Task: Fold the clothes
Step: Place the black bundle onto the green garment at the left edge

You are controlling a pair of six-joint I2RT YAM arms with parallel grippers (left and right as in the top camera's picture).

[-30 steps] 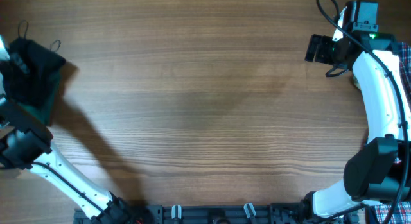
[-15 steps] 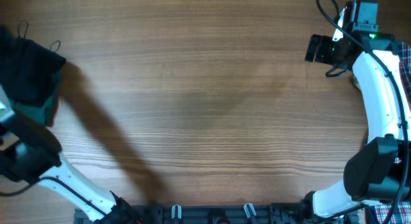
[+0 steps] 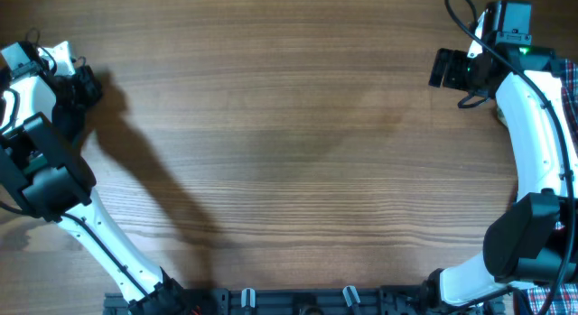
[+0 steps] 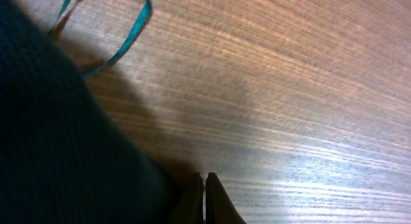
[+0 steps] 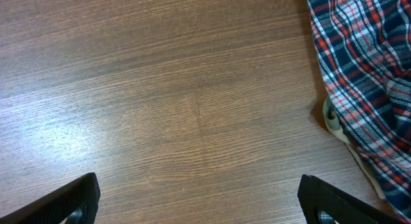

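Brown woodgrain desk [image 3: 289, 152]; left end effector [image 4: 205, 201], tips pressed together, beside dark green knit top [image 4: 51, 140]; right end effector [image 5: 202, 201], spread wide, near red-blue-white plaid shirt [image 5: 366, 70].

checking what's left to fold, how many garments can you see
3: a dark green strappy top beside the left pincer, a plaid shirt at the far right, and a beige garment under it. More may be hidden.
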